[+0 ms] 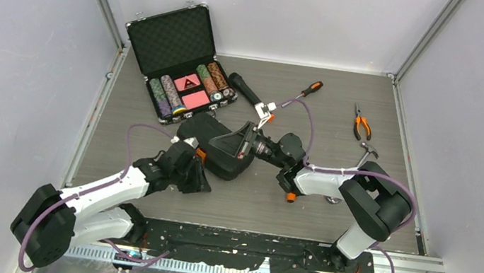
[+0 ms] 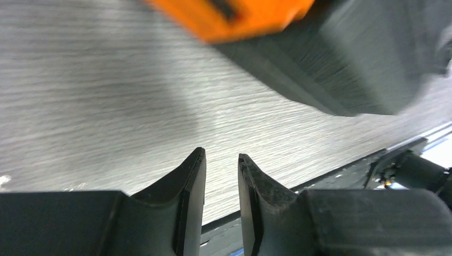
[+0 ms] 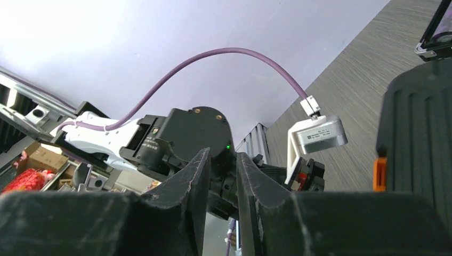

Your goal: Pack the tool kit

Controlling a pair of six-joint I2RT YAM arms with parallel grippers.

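A black ribbed case [image 1: 198, 132] lies near the middle of a grey worktop [image 1: 244, 205], with a small orange latch [image 1: 201, 153] on its near-left edge. Two robot arms reach in from the near edge and meet at the case. The left jaws [image 2: 221, 157] sit just beside the latch on the case's near-left side. In the left wrist view they stand slightly spread with only bare worktop between them. The case and latch, blurred there, lie ahead of the tips without touching them. The right jaws [image 3: 219, 154] come in over the right end of the case. In the right wrist view they too stand slightly spread with nothing pinched, and the case with its latch shows at the right of that view, beside the jaws rather than between them. Whether the right jaws touch the case cannot be told. Toward the far edge, right of the case, lie an orange-and-black screwdriver [image 1: 309, 89] and pliers [image 1: 361, 125] with orange grips. Nearer the right arm lies what looks like a small hammer [image 1: 368, 151]. All three are outside the case. In the far left corner an open chip case [image 1: 171, 62] holds rows of chips, and a black flashlight [image 1: 246, 88] lies just beside its right end.
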